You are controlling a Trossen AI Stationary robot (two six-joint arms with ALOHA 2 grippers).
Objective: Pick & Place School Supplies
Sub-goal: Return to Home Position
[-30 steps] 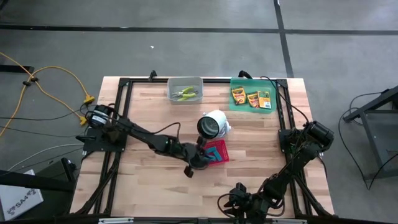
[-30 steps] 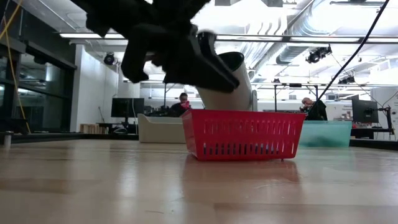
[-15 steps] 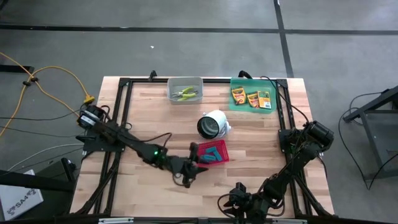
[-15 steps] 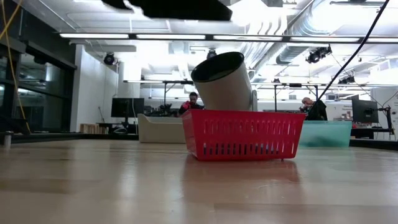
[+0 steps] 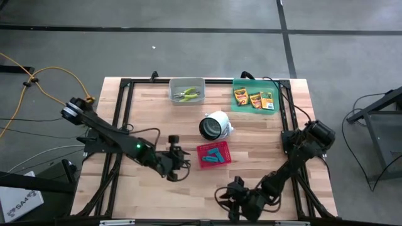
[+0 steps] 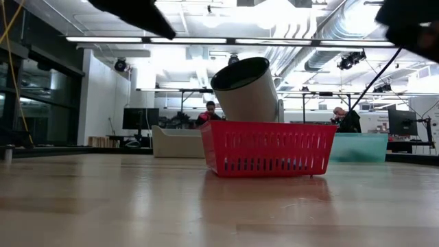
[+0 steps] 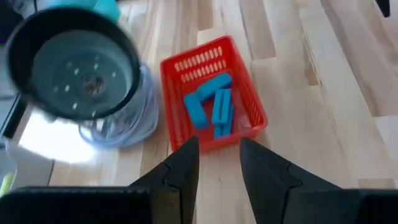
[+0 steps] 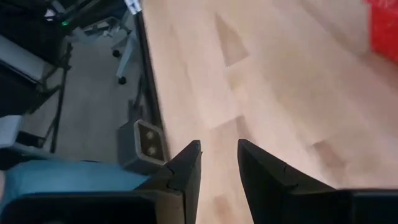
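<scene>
Several light-blue blocks (image 7: 211,107) lie inside the red basket (image 5: 214,154) near the table's middle. My left gripper (image 7: 219,155) hovers open and empty just left of the basket (image 7: 186,65), above the table. My left gripper (image 5: 181,158) shows in the high view beside the basket's left wall. My right gripper (image 5: 227,196) is open and empty over the near edge, over bare wood (image 8: 219,155). Three crayon boxes (image 5: 254,98) lie in the green tray (image 5: 242,107) at the far right. Yellow-green-handled plier-like tools (image 5: 188,95) lie in the grey bin (image 5: 186,83).
A white cylinder (image 5: 215,125) with a dark opening sits tilted just beyond the basket, and in the low view it rises behind the basket (image 6: 269,147). Dark frame rails run along the table's left and right sides. Bare wood lies left of and in front of the basket.
My left gripper has drawn back from over the red basket toward the table's left and risen, rolling as it went; a dark fingertip of it still shows at the top left of the low view now. The basket and its blocks have stayed put. My right gripper has shifted slightly toward the table's left.
</scene>
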